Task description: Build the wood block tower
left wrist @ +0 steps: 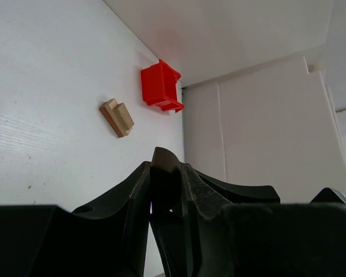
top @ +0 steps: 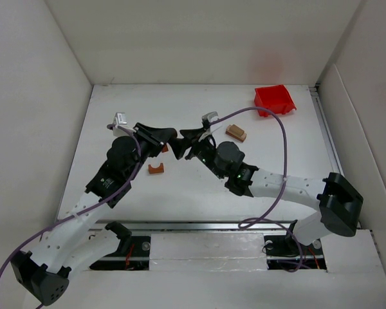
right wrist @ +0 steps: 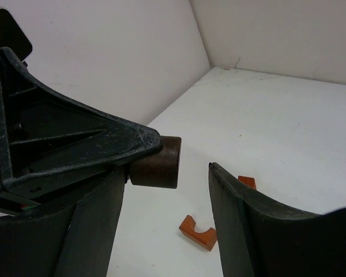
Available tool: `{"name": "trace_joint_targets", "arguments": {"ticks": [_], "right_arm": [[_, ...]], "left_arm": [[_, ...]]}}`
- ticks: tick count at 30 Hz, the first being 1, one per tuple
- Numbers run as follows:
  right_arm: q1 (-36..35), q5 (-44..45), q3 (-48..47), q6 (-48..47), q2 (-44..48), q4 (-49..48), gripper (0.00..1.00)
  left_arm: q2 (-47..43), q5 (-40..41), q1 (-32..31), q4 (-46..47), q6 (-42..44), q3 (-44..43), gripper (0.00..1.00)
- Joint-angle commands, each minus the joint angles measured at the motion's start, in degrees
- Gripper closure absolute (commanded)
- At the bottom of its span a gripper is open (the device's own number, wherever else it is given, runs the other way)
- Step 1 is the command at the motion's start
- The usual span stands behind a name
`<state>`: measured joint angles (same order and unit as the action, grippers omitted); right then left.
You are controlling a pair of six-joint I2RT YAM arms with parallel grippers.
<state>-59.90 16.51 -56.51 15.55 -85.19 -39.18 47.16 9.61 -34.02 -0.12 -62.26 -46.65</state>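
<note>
My left gripper [top: 171, 137] is shut on a dark brown wooden cylinder [right wrist: 155, 161] and holds it above the table; its rounded end shows between the fingertips in the left wrist view [left wrist: 163, 160]. My right gripper [right wrist: 164, 173] is open, tip to tip with the left one [top: 180, 144], and the cylinder's free end sits between its fingers without touching them. An orange arch block [top: 156, 169] lies on the table below [right wrist: 197, 231]. A second orange piece [right wrist: 247, 181] lies beside it, partly hidden. A tan and brown block pair [top: 236, 132] lies further right [left wrist: 116, 116].
A red plastic bin [top: 274, 100] stands at the back right near the wall [left wrist: 160, 86]. White walls enclose the table on the left, back and right. The right arm's purple cable [top: 285, 154] loops above the table.
</note>
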Motion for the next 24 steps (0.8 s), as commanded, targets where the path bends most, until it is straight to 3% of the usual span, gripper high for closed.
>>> {"name": "trace_joint_targets", "arguments": {"ticks": [1, 13, 20, 24], "right_arm": [[-0.39, -2.98, -0.8, 2.2, 1.16, -8.81, 0.34], [-0.39, -3.86, 2.2, 5.63, -0.5, -17.86, 0.39], [-0.92, 2.64, 1.32, 4.31, -4.72, -24.09, 0.5], [-0.92, 4.4, 0.53, 3.0, -6.92, -25.94, 0.63]], "left_arm": [[-0.13, -1.26, -0.43, 1.26, 0.03, -2.74, 1.0], [-0.49, -2.22, -0.43, 1.88, -0.84, -2.39, 1.0], [-1.1, -3.89, -0.43, 2.67, -2.16, -1.42, 1.0], [-1.63, -4.07, -0.43, 2.58, -2.25, -0.81, 1.0]]}}
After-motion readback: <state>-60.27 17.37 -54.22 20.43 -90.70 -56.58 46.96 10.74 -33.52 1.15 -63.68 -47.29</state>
